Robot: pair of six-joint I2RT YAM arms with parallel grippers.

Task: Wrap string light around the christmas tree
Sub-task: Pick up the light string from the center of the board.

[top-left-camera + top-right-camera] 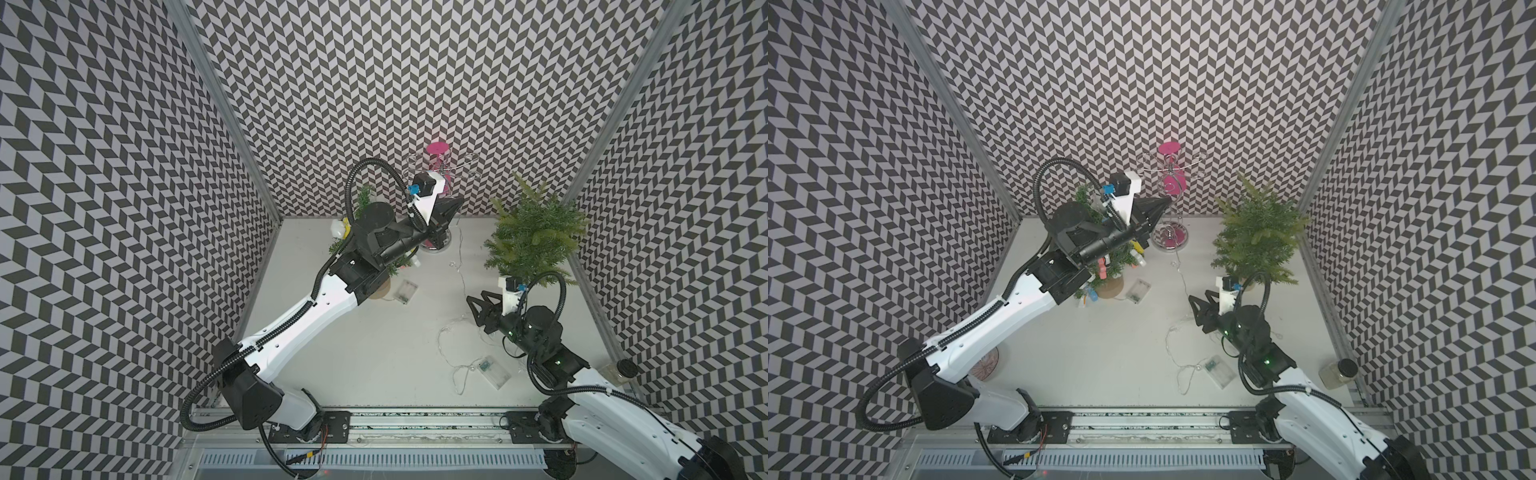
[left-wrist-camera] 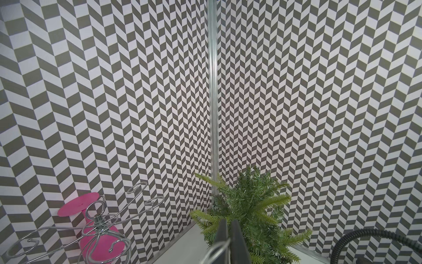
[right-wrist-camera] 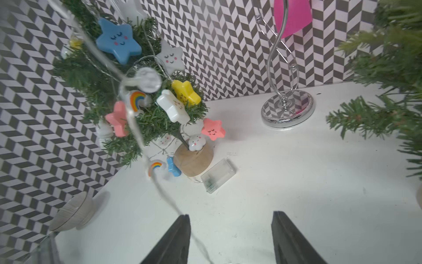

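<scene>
Silver string light (image 3: 168, 198) is trailing from the left gripper (image 1: 458, 202), which is clamped on it away from the christmas tree (image 1: 536, 232). Nearer the tree, the right gripper (image 3: 230, 214) is gaping, and its wrist view alone is showing the smiling faces on the star ornaments (image 3: 118, 41).

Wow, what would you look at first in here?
The black-and-white zigzag walls jump out all around. Next comes the little tree at the back left, dressed in colourful star lights, while the bigger tree at the back right stands bare, a thin string light trailing across the white table before it.
</scene>
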